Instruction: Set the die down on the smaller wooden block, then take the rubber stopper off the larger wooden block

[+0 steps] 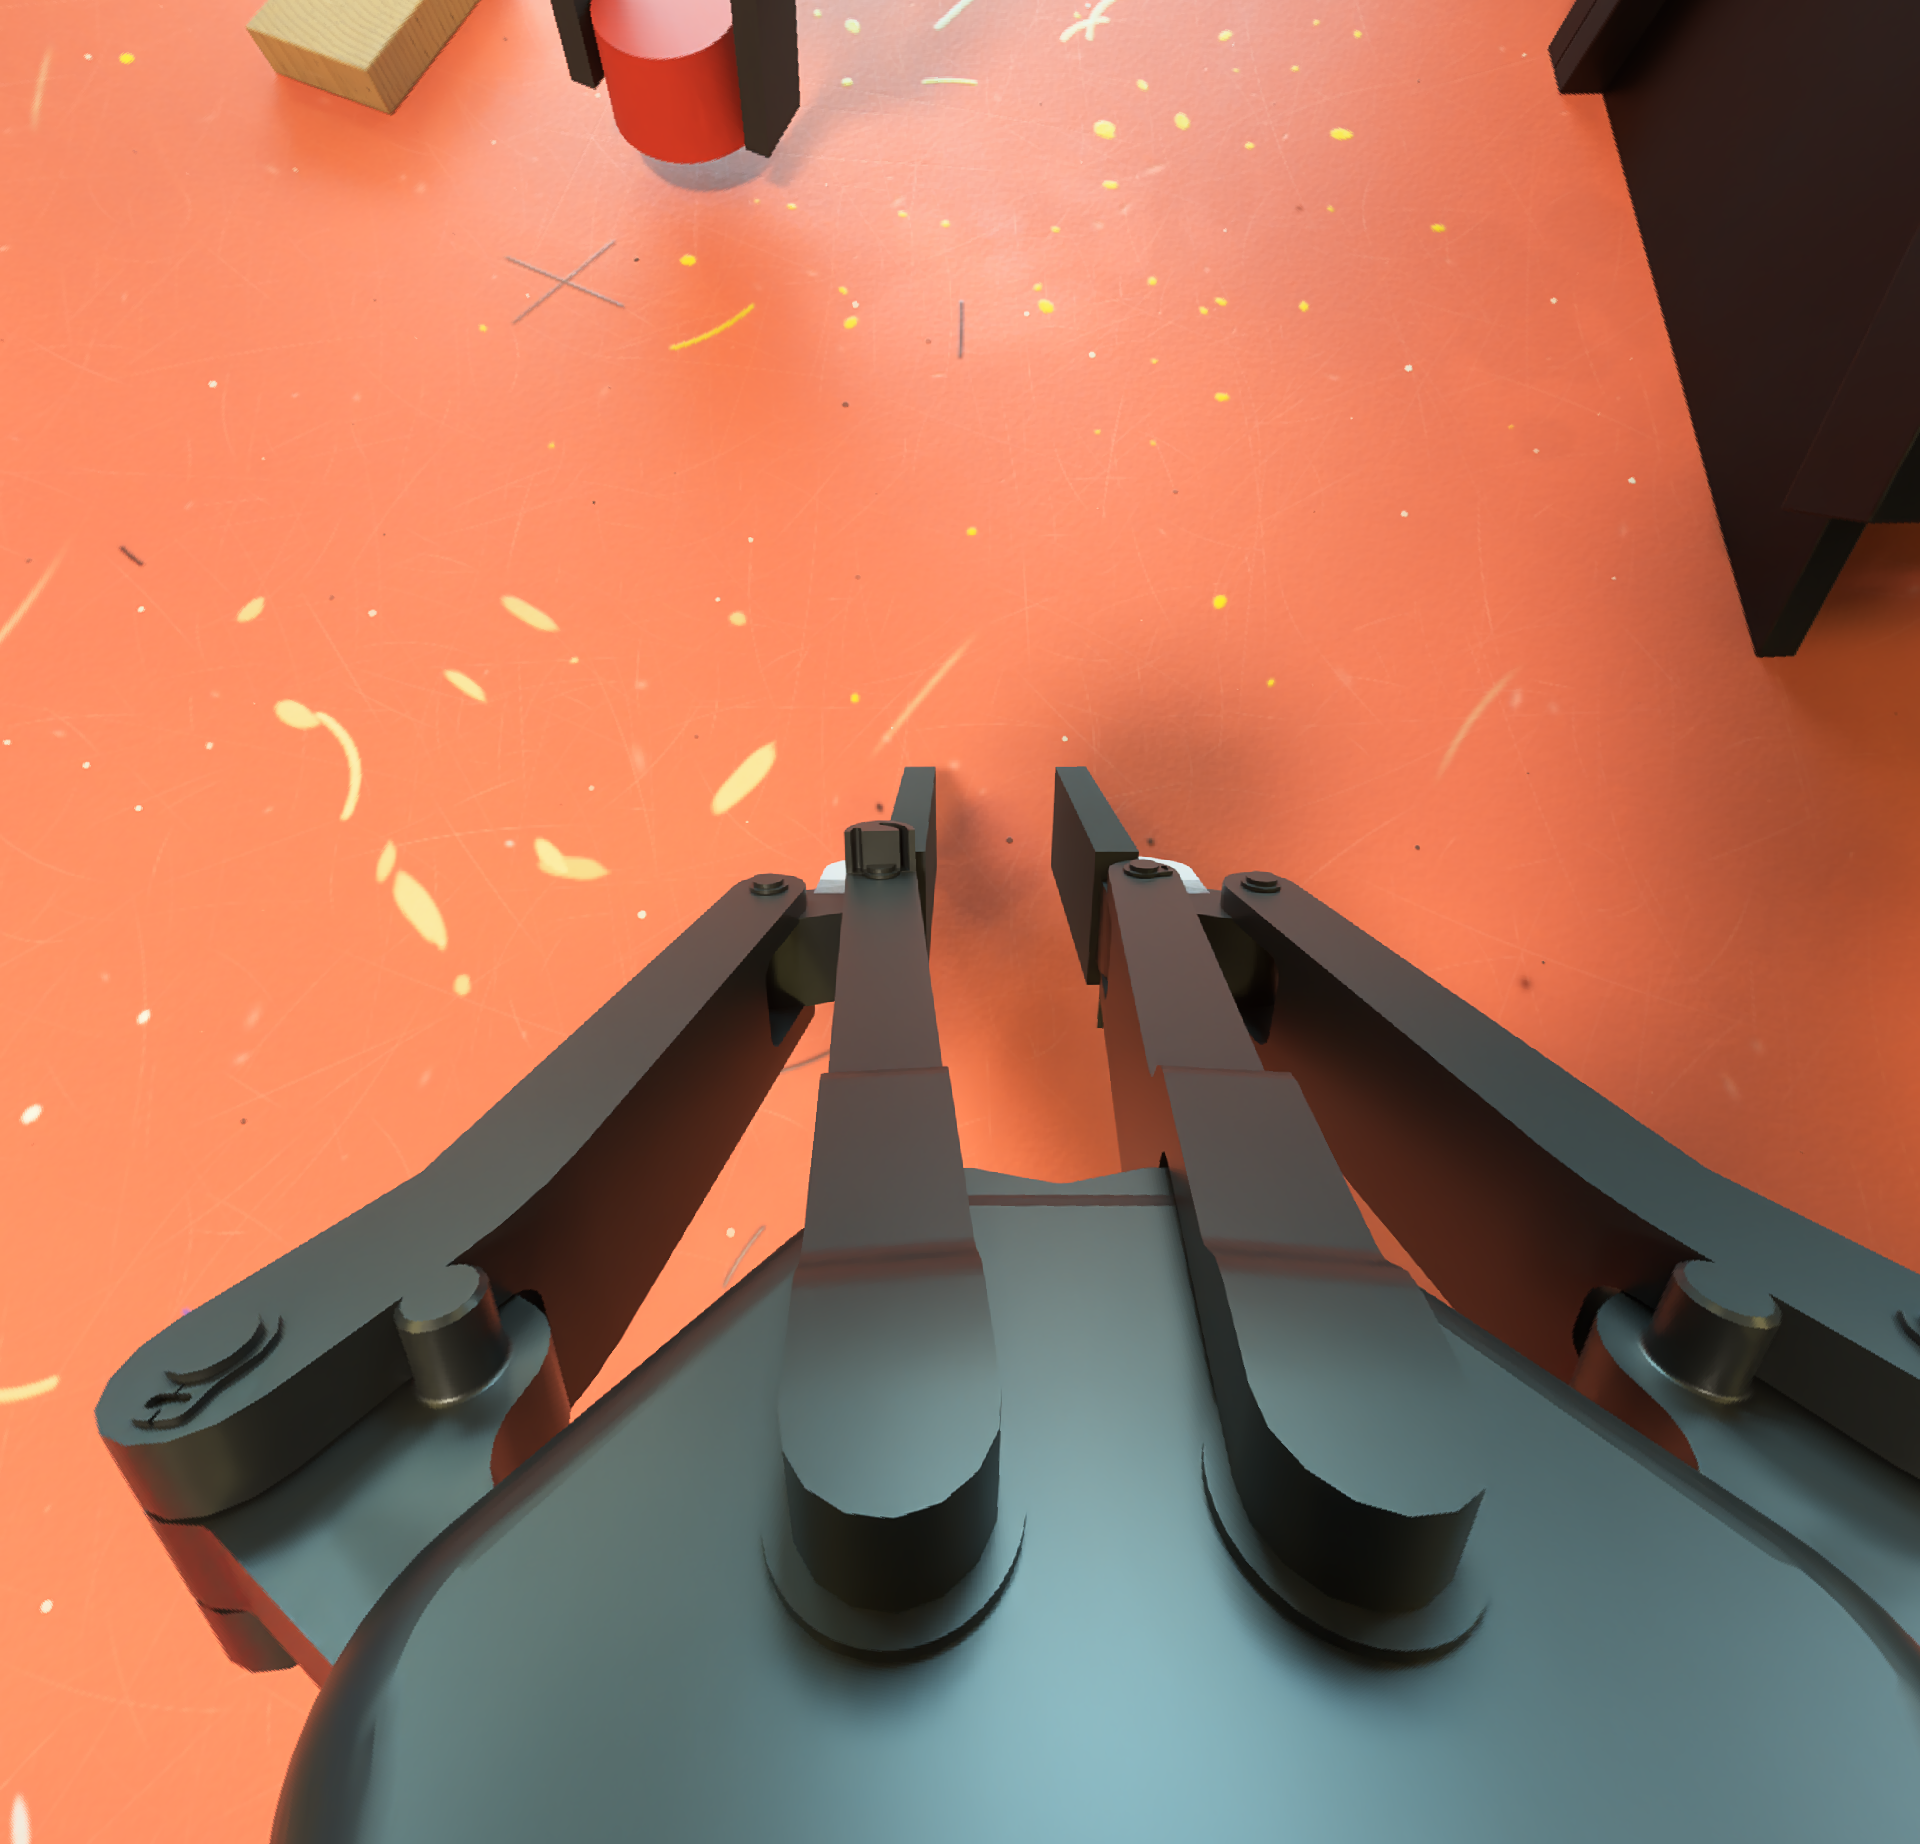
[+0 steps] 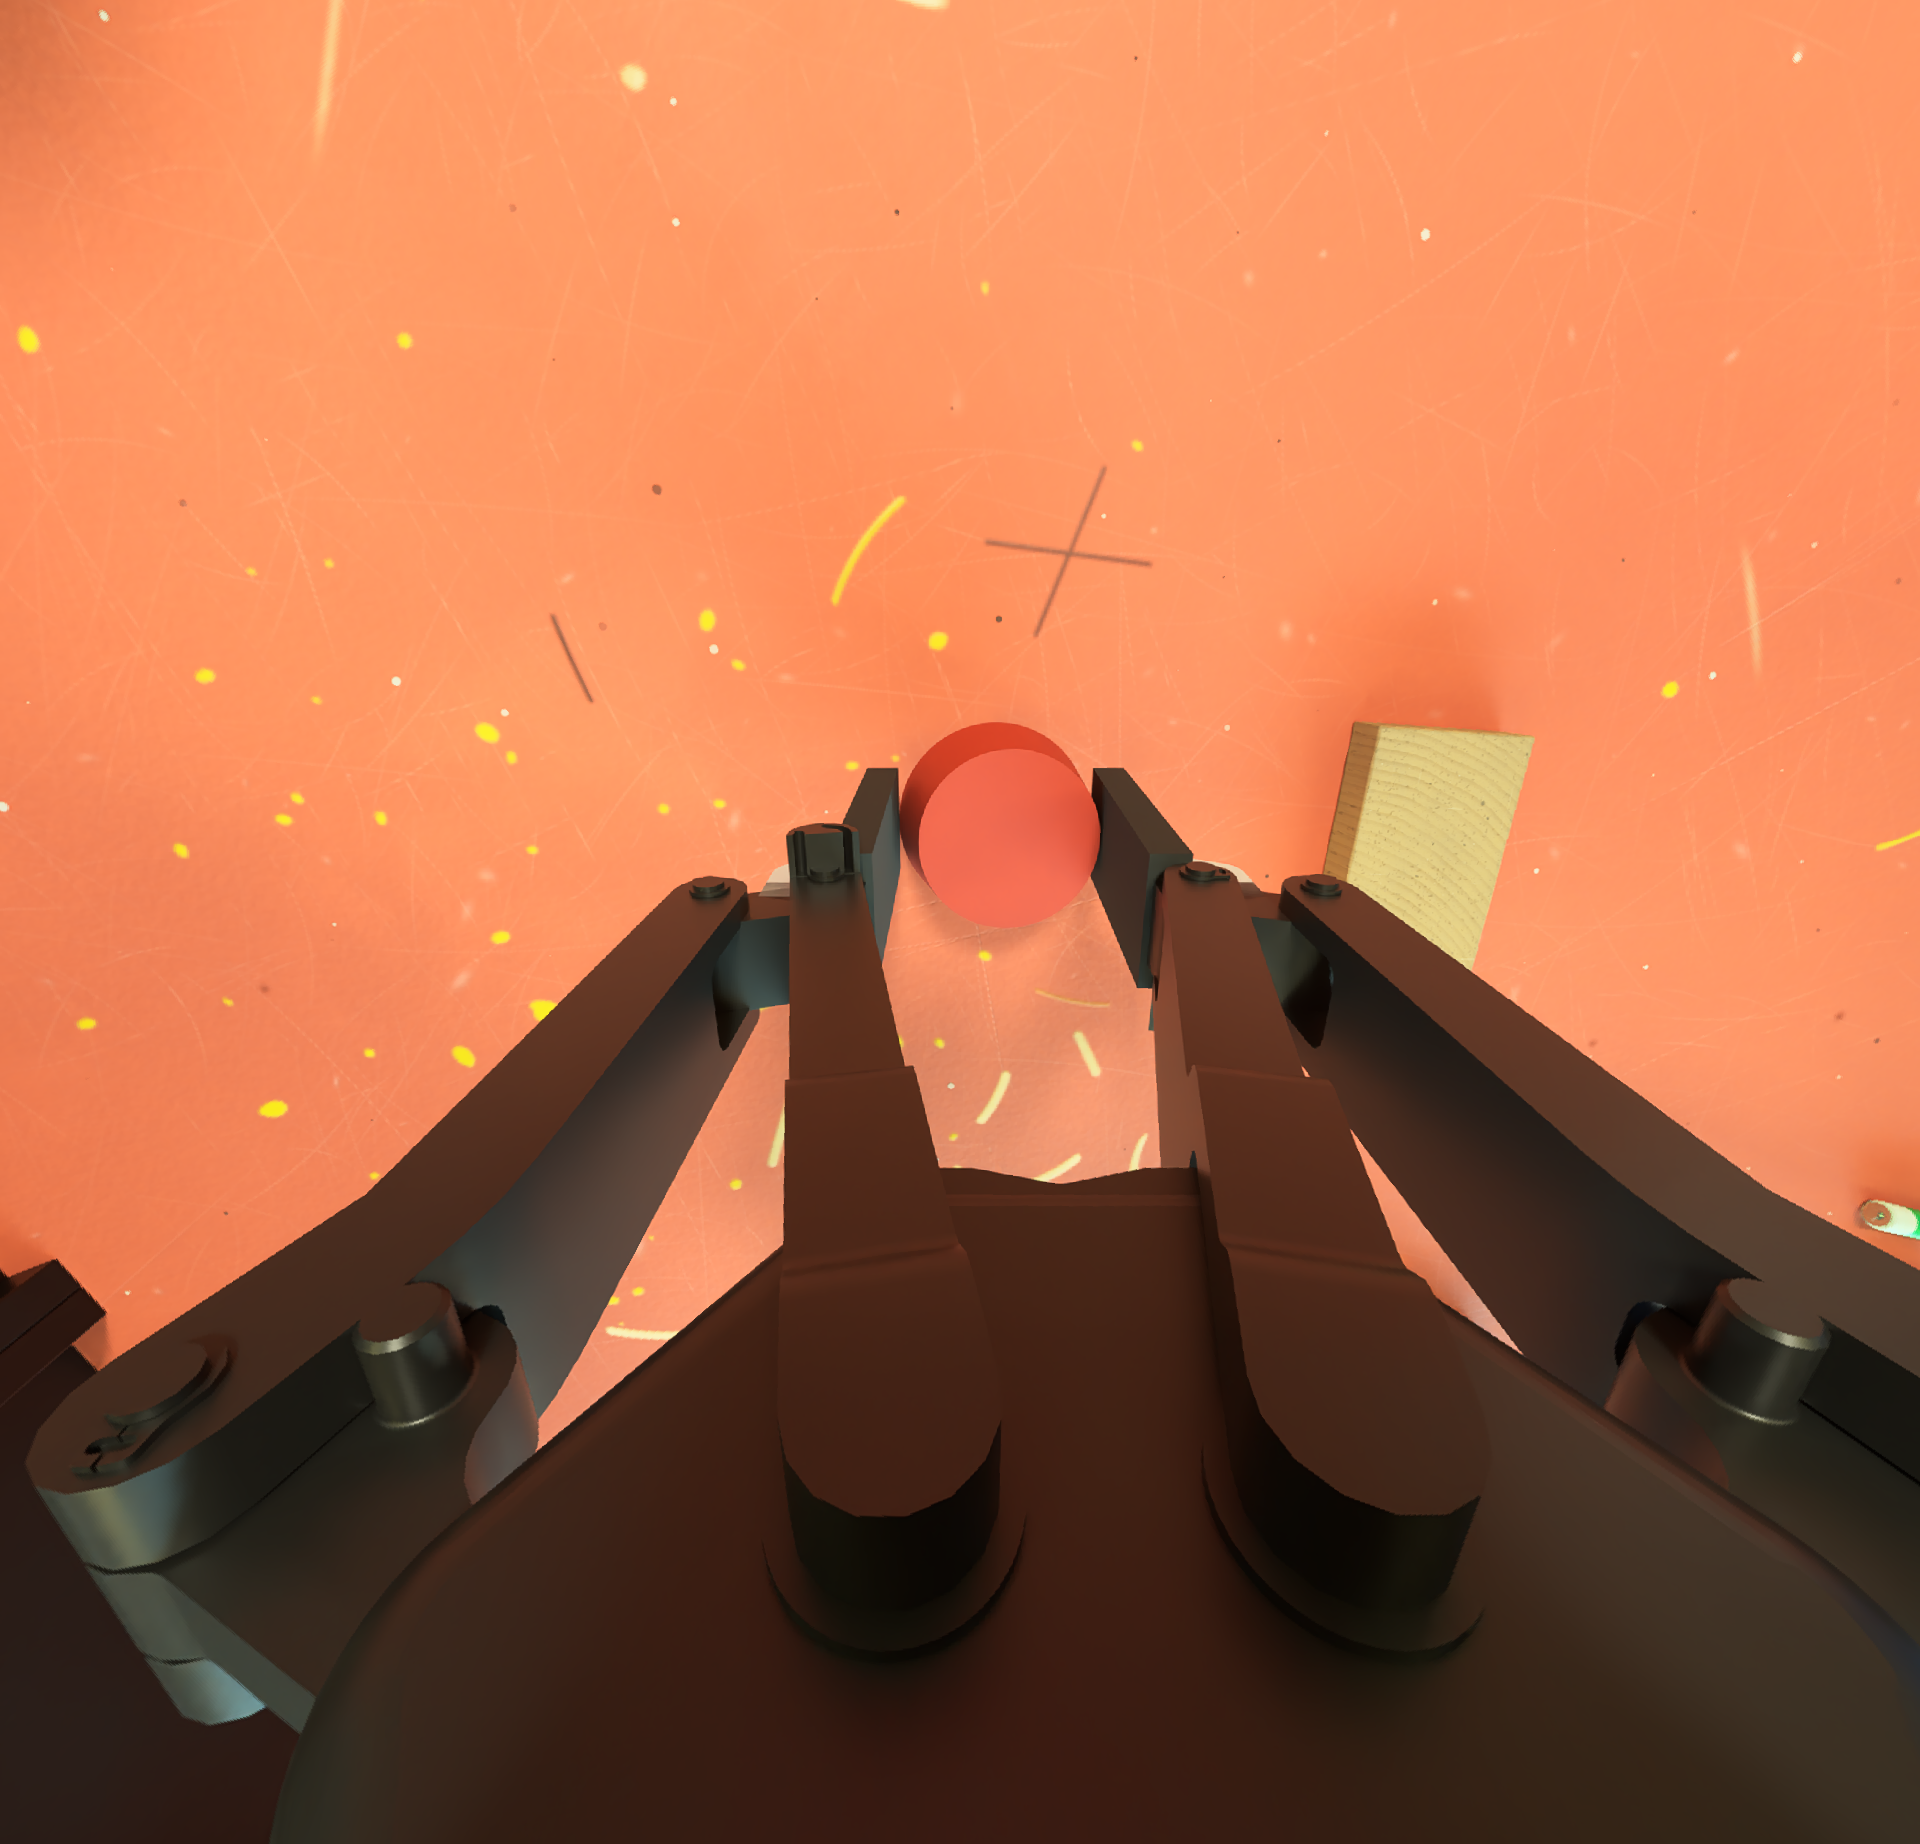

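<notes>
right gripper [image 2: 995, 807] is clamped on the red rubber stopper [image 2: 1003, 830], wooden block [image 2: 1429, 838] just to its right; left gripper [image 1: 994, 807] nearly closed, empty, above the orange table [image 1: 1143, 506].

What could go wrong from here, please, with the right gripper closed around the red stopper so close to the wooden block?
1. The right gripper holds the rubber stopper only at its fingertips, just above the table; it may slip or tilt free.
2. The wooden block lies close beside it, so a sideways move could knock it.
3. The left gripper hangs empty and nearly closed, and no die is in view.
</notes>
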Motion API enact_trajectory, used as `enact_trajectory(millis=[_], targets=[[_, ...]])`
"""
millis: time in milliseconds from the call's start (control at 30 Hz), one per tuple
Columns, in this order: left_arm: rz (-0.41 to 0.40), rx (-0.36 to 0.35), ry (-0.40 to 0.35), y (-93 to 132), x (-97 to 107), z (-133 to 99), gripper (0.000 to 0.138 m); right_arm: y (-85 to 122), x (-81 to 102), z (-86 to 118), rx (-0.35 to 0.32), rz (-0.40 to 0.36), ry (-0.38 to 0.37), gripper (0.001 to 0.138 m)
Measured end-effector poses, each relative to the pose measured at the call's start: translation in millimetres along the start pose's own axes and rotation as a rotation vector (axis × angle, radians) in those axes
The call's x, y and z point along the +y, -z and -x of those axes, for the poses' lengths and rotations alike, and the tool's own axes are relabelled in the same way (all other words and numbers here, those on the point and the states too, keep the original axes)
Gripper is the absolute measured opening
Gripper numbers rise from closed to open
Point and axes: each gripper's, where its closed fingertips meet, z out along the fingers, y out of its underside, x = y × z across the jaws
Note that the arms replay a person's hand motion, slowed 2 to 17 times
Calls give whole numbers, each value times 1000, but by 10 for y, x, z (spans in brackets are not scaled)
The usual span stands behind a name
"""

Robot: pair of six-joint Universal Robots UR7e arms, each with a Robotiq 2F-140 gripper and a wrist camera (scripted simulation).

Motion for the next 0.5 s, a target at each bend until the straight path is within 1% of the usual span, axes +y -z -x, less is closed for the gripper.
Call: enact_trajectory(millis=[100,333,500], targets=[[6,4,-2,9,11,-5,35,-2,1,0,1,-1,1,49],[33,-10,-12,19,51,8,42,-4,1,-1,-2,-4,-2,49],[44,-3,-15,22,57,-17,47,-8,1,0,-2,-7,-3,49]])
